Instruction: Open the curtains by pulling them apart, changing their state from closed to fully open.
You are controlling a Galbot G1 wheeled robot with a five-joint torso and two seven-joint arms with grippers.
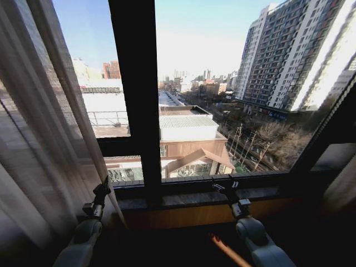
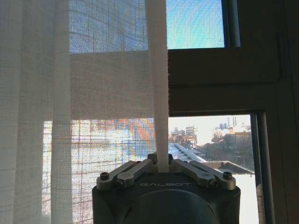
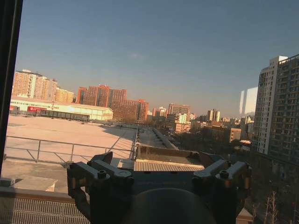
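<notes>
Left gripper [image 1: 103, 186] stands low at the left of the window, raised toward the hanging edge of the curtain [image 1: 39, 139]. Seen from its own wrist, its fingers are drawn together on the curtain's hemmed edge [image 2: 159, 93], a narrow vertical band of cloth that rises straight up from between them; the grip is closed on the fabric. Sheer pleated cloth hangs on one side of that band, with the city showing faintly through the weave, and bare glass and dark window frame [image 2: 224, 79] lie on the other.

From the head camera the curtain is gathered at the left side of the window, covering the leftmost part of the pane and falling below the sill [image 1: 194, 197]. A thick vertical frame bar [image 1: 133, 83] stands just right of the cloth's edge. The panes beyond it are uncovered, showing rooftops and a tall apartment block.

Right gripper [image 1: 225, 186] is raised in front of the sill, right of centre, well apart from the curtain. Its wrist view shows the fingers [image 3: 100, 175] spread wide and holding nothing
</notes>
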